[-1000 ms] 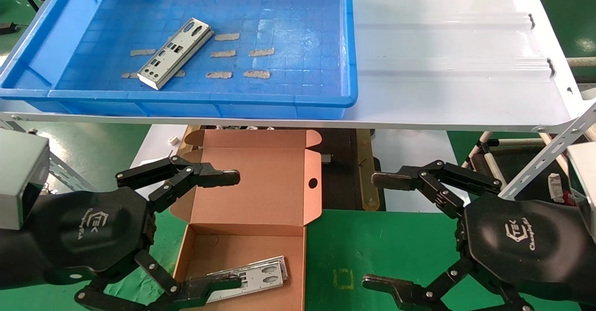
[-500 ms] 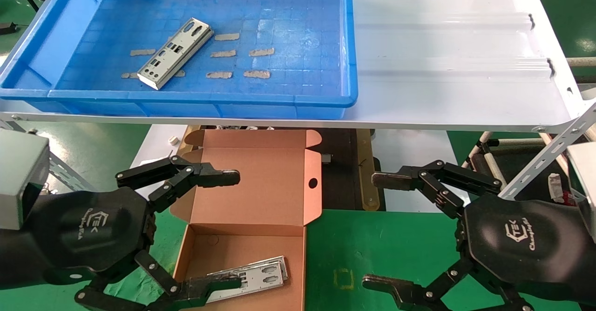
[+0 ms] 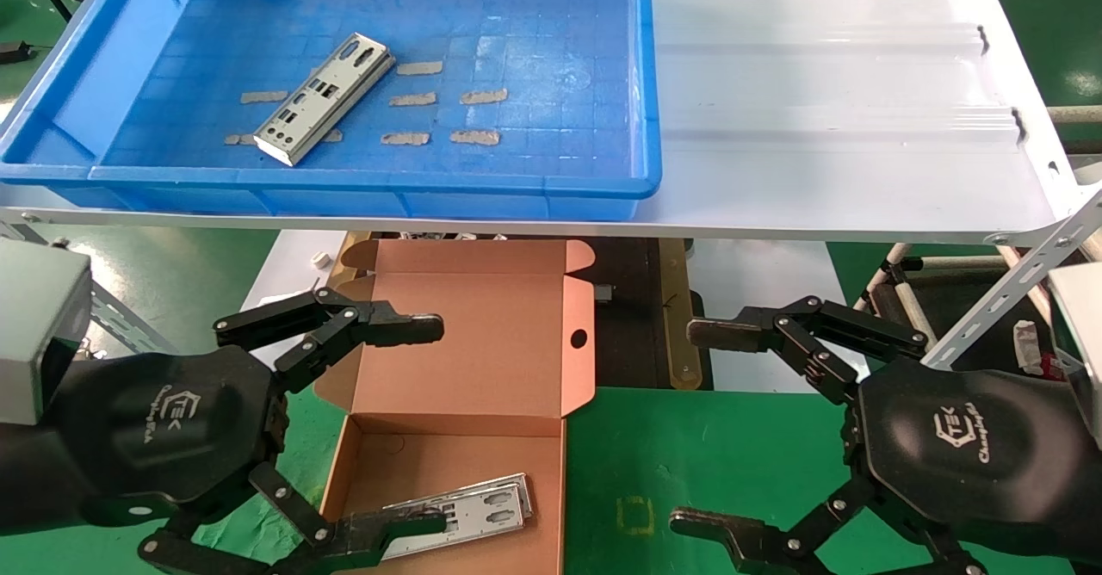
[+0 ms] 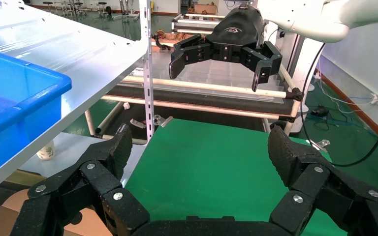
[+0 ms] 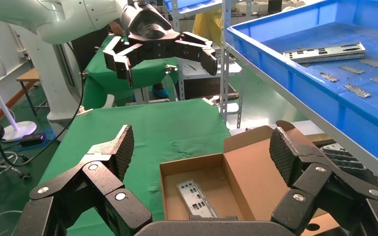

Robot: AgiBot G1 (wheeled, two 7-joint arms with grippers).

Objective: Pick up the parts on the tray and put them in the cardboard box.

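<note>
**One plate boxed, one plate left on the tray**

Seen from the robot's head, a blue tray sits on a white ribbed shelf across the upper part of the scene. One silver part in the tray lies flat on the grid floor, angled towards 1 o'clock, among several small tan tape strips. Below the shelf, at about 6 o'clock from the tray, the cardboard box lies open on a green table, its lid folded back. A second part in the box rests on the box floor, partly hidden by a finger of the left gripper.

So the job looks about half done: one plate delivered, one to fetch. I judge the next step to be a reach up into the tray.

The left gripper hovers over the box's 9 o'clock side, fingers spread wide and holding nothing. The right gripper hangs at 3 o'clock of the box over the table, also spread and empty.

The right wrist view shows the boxed plate unobstructed; it seems to be a single piece, though a second beneath it cannot be ruled out. The left wrist view shows neither plate, only the tray's corner, the table and the opposite gripper.
</note>
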